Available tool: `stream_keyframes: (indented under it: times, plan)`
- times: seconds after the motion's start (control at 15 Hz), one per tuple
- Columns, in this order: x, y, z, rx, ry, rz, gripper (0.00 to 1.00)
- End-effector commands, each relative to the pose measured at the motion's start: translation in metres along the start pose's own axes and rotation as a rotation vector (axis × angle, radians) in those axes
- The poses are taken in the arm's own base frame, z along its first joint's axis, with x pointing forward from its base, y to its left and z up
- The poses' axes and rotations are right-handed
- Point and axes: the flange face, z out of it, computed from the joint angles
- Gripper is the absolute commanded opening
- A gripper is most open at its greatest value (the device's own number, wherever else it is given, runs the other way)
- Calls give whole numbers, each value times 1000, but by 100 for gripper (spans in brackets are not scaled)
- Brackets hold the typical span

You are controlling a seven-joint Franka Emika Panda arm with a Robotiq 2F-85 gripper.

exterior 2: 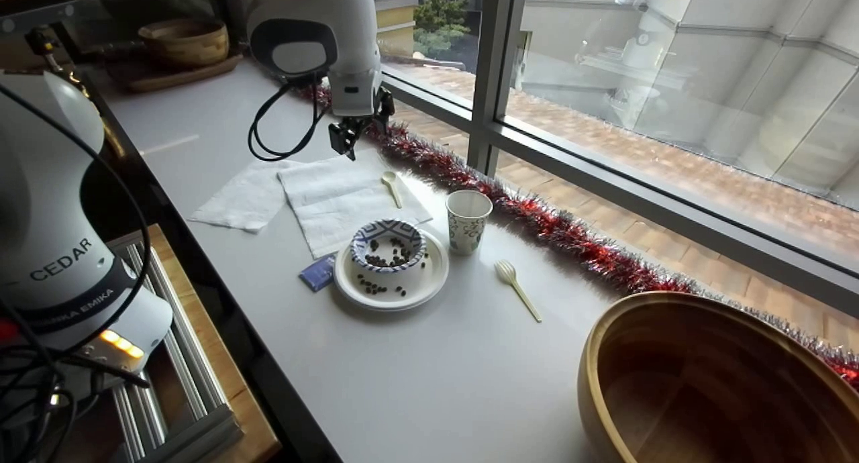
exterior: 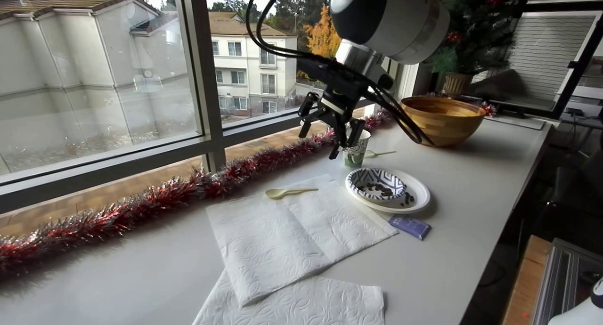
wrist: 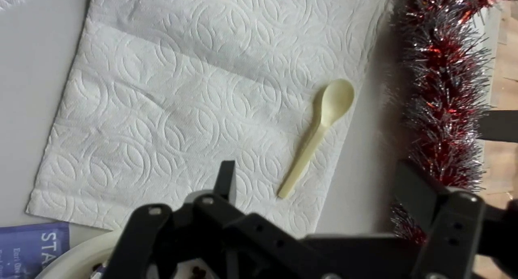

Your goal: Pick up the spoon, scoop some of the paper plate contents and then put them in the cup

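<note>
As the black two-fingered gripper (wrist: 321, 182) hung above the smooth white surface (exterior 2: 402, 376), its jaws stood apart, empty. Item: slim cream-yellow spoon (wrist: 312, 146), resting on a white embossed paper towel (wrist: 194, 101) toward the long edge lined with red-and-silver tinsel garland (wrist: 439, 93). Grasping, judged the step in hand, called for jaws turned slightly to square across the slanting handle, lowered without rucking the towel; the garland could foul the outer jaw. Item: round white paper plate (exterior 2: 424, 288), farther in from that edge, bearing a blue-patterned bowl (exterior 2: 366, 236); dark bits (exterior 2: 378, 262) inside it and loose on the plate. Item: tapered green-and-white paper cup (exterior 2: 464, 231), upright between plate and garland. Also: cream-yellow fork (exterior 2: 517, 288) near the cup; flat purple sachet (exterior 2: 315, 274) just beside the plate, toward the opposite edge.
</note>
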Motion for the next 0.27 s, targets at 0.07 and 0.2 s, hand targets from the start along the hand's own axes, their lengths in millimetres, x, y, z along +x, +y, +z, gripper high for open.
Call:
stream_keyframes:
  times: [0.07, 0.2]
  plan:
    - [1, 0, 0, 0, 0, 3, 100]
    - [2, 1, 0, 1, 0, 6, 100]
